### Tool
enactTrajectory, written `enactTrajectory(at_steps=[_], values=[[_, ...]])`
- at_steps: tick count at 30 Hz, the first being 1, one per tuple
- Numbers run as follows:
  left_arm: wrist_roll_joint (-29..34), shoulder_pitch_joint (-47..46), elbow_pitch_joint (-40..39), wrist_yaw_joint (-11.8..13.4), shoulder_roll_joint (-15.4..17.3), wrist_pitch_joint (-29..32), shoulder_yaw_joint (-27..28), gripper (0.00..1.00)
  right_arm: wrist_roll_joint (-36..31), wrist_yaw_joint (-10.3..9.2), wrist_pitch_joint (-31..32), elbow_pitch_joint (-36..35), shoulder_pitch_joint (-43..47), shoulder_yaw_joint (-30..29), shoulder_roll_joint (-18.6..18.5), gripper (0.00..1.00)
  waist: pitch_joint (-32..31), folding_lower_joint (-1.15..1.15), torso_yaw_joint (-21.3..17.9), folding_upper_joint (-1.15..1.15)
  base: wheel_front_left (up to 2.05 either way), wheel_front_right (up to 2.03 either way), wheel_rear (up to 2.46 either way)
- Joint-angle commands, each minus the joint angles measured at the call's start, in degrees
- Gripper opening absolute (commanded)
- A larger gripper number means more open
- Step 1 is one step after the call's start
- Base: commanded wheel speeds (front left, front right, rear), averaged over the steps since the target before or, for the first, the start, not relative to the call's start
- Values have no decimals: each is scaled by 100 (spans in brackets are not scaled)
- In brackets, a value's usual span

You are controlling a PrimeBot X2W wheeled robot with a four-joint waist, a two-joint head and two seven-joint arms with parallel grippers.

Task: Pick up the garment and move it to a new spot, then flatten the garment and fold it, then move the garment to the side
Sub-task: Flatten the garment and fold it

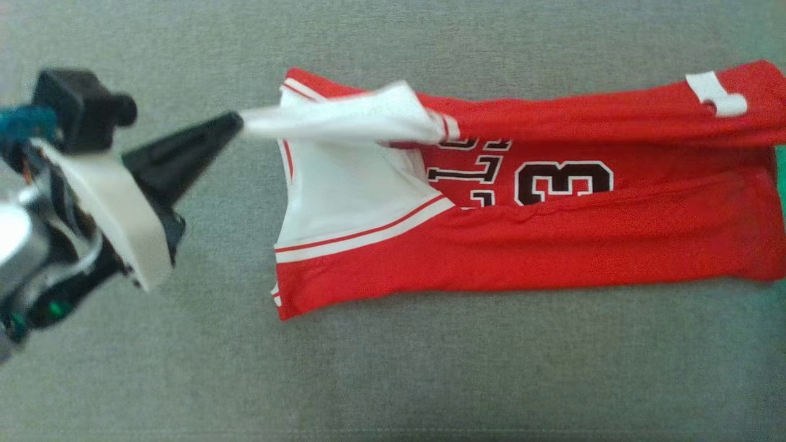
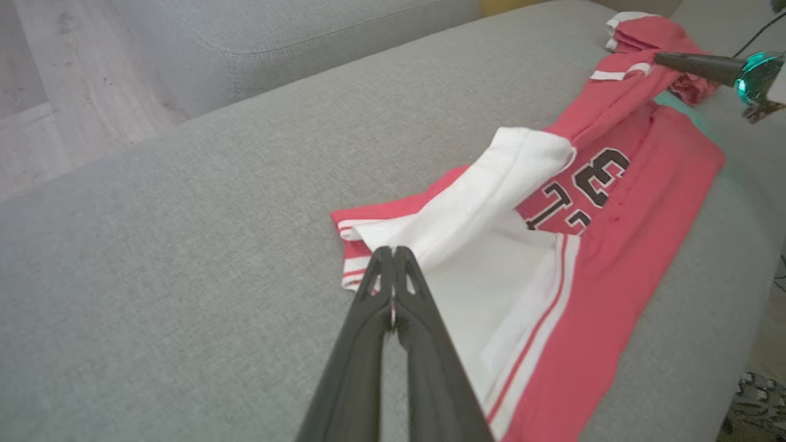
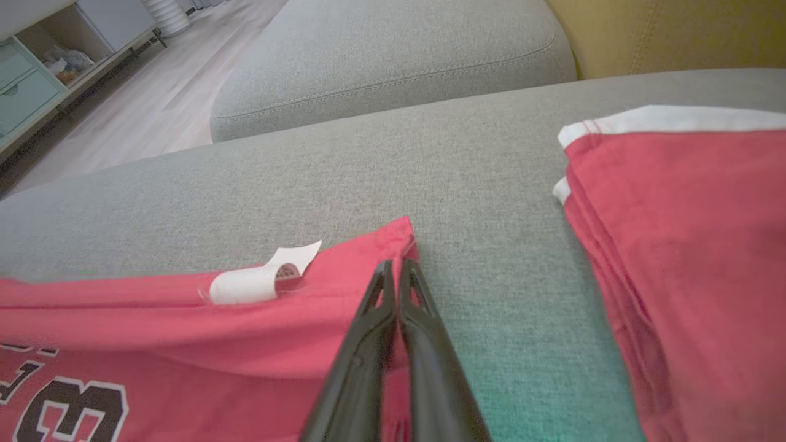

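a: where is the garment found?
b: the garment (image 1: 522, 245), a red jersey with white trim and dark numerals, is seen spread across the centre and right of the head view, laid on a grey cushion (image 1: 184, 380). its white inner side is turned out at the centre left.
a: how is the left end effector set?
b: the left end effector (image 1: 236, 121) is seen at the left of the head view, its fingers pressed together on a white flap of the garment, which is raised off the cushion.
a: and the right one?
b: in the right wrist view the right end effector (image 3: 396, 265) is seen at bottom centre, fingers drawn together on the garment's red corner, just beside a white label (image 3: 245, 283). a second red garment (image 3: 675, 258) is seen folded at the right of that frame, apart from the first. wooden floor (image 3: 153, 104) is shown at the upper left.
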Motion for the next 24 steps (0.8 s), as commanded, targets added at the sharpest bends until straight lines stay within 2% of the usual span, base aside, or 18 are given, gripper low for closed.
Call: enactTrajectory(at_steps=[1, 8, 15, 20, 21, 22, 23, 24], values=[[97, 16, -298, 131, 347, -182, 261, 0, -57, -4, -14, -257, 313, -153, -213, 0, -5, 1, 58, 0, 0, 0, 0], [275, 486, -617, 415, 373, -499, 53, 0, -348, -4, 20, -642, 961, -560, -77, 0, -37, 1, 85, 0, 0, 0, 0], [271, 969, -671, 641, 366, -746, -102, 0, -651, -4, 220, -1144, 1577, -1019, 316, 0, -45, 1, 26, 0, 0, 0, 0], [177, 1253, -663, 873, 276, -880, -150, 0, -894, -4, 360, -1292, 1669, -1156, 604, 0, -33, 1, -3, 0, 0, 0, 0], [163, 1307, -638, 926, 224, -889, -165, 0, -973, -4, 378, -1306, 1657, -1120, 638, 22, -30, 1, -3, 0, 0, 0, 0], [194, 1346, -595, 1007, 163, -941, -169, 0, -1072, -4, 368, -1295, 1634, -1120, 678, 78, -28, 1, -6, 0, 0, 0, 0], [246, 1382, -527, 1122, 80, -1036, -162, 29, -1170, -4, 327, -1266, 1603, -1164, 739, 100, -32, 1, -6, 0, 0, 0, 0], [338, 1419, -452, 1220, -20, -1145, -168, 67, -1264, -4, 280, -1236, 1578, -1204, 805, 100, -47, 1, -2, 0, 0, 0, 0]])
